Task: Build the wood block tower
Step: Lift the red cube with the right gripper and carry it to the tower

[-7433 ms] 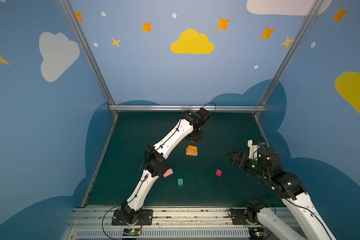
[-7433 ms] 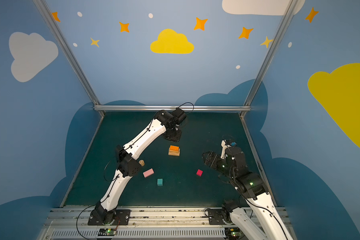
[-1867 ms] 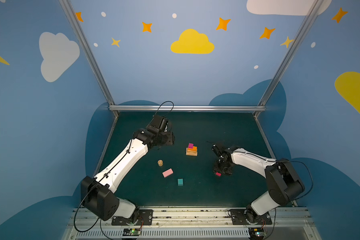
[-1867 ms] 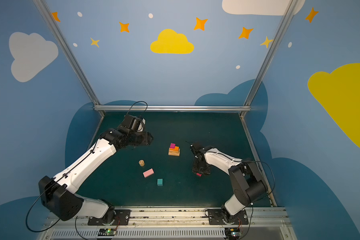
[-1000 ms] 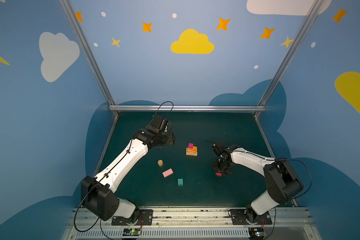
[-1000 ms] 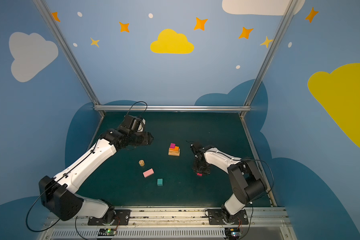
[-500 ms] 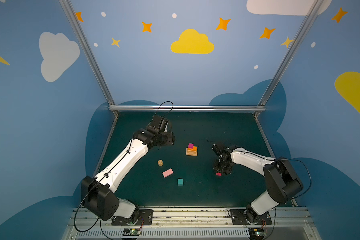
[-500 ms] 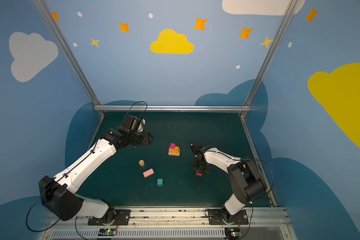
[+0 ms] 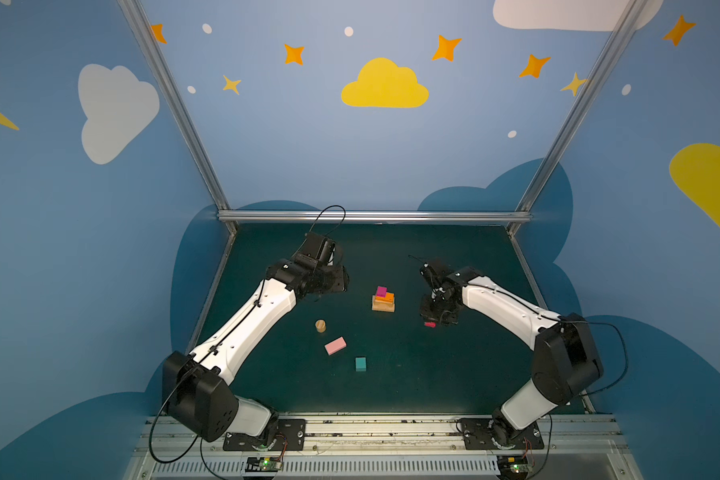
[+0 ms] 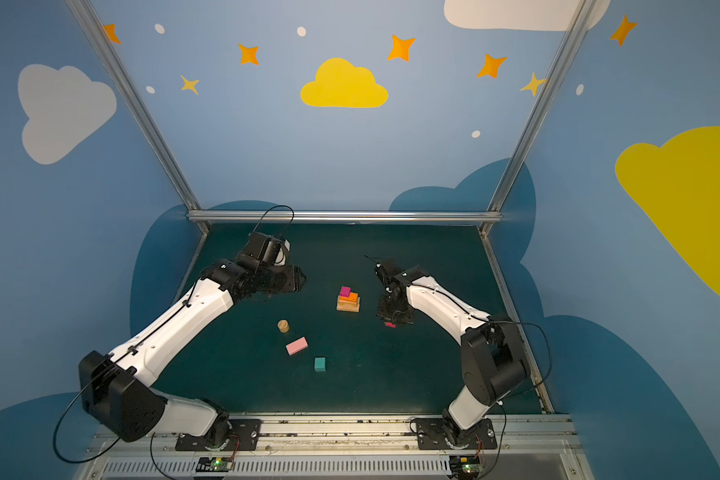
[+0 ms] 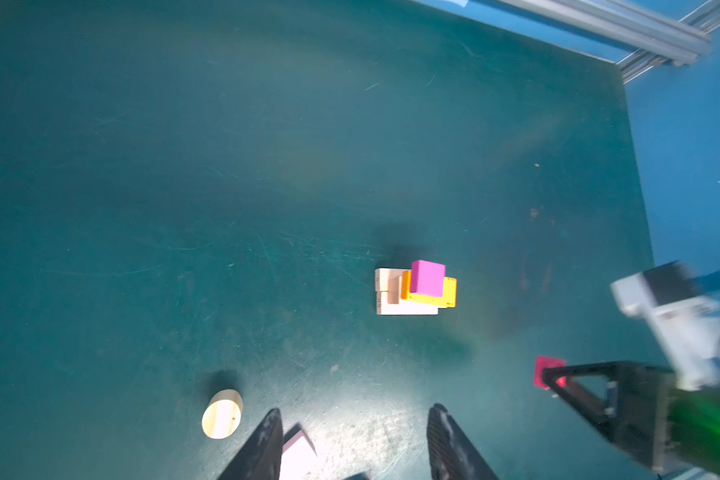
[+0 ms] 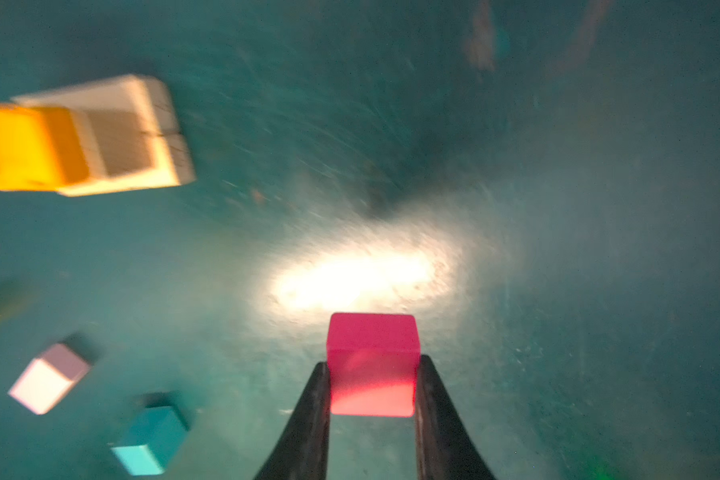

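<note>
Left claw (image 11: 354, 415) spread, empty, held off, prob. to give room; tan cylinder (image 9: 320, 326), pink oblong (image 9: 335, 345), teal cube (image 9: 360, 363) lie loose near it. Tower (image 9: 383, 299) sits btwn both claws. Right claw (image 12: 373, 363) clamped on red cube (image 12: 371, 332), square across flat faces, prob. next layer.

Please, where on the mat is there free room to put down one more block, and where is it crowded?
Free: the back strip of the mat between the rear rail and the tower; also the front, between the teal cube and the front rail. Crowded: around the tan cylinder and pink oblong; narrow between tower and right end effector.
</note>
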Available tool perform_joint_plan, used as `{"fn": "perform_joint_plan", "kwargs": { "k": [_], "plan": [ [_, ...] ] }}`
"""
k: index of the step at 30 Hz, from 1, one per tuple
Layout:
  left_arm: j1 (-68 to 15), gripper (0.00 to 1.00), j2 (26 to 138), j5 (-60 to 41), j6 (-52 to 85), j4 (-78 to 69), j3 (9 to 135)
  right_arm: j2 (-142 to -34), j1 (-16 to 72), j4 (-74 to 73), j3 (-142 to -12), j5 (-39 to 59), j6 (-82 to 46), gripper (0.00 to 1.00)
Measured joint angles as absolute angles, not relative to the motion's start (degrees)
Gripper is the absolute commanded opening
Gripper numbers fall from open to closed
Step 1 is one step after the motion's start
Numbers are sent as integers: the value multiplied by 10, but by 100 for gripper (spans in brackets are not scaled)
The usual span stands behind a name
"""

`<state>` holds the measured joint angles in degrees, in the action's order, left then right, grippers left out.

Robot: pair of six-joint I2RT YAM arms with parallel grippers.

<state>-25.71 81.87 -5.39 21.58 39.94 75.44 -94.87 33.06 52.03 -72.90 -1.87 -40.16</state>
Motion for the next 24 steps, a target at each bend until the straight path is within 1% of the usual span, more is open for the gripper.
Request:
{"fn": "perform_joint_plan", "kwargs": {
  "k": [13,24],
  "plan": [
    [-240,56,813,-62,218,390,742,-1101,357,584,-948,-2,-367,18],
    [-235,56,810,-71,219,385,727,-1190,366,605,-1059,13,-357,18]
  ]
}}
